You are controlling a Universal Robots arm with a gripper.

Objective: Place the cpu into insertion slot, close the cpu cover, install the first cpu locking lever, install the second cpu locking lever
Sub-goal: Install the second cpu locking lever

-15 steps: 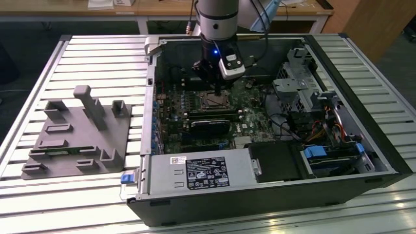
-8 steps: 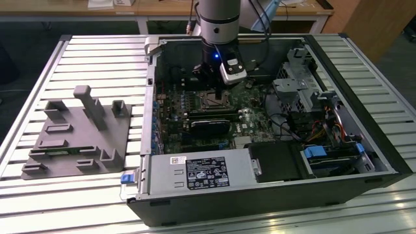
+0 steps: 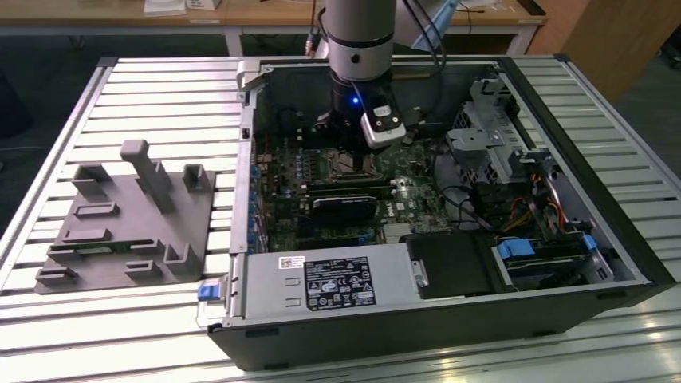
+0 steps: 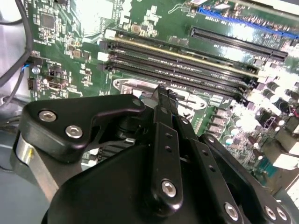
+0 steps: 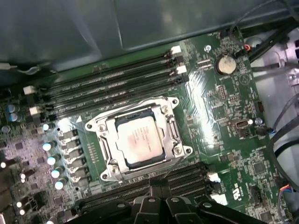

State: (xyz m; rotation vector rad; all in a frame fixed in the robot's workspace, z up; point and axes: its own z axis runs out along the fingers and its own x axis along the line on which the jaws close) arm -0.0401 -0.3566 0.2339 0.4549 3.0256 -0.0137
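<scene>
The cpu point(image 5: 138, 141) lies flat in the socket on the green motherboard point(image 5: 224, 116), its pale metal top facing up; it is nearly square, and in the first wrist view its edges run skewed to the frame, parallel to the long black memory slots point(image 5: 112, 79) beside the socket. The cpu cover point(image 5: 164, 122) is down around it, a silver frame whose open window shows the chip's top. Whether the locking levers along the socket's sides are latched cannot be told. In the exterior view the arm point(image 3: 360, 40) reaches down into the open computer case point(image 3: 426, 319), which stands on the slatted counter point(image 3: 159, 88), and the tool point(image 3: 360, 155) hangs just above the socket area. A grey fixture block point(image 3: 127, 223) sits on the counter at the exterior view's left of the case. In the second wrist view the tool's point(image 4: 164, 100) black fingers point(image 4: 163, 135) appear pressed together, their tips close over the board by the socket's edge, pinching nothing that can be seen.
</scene>
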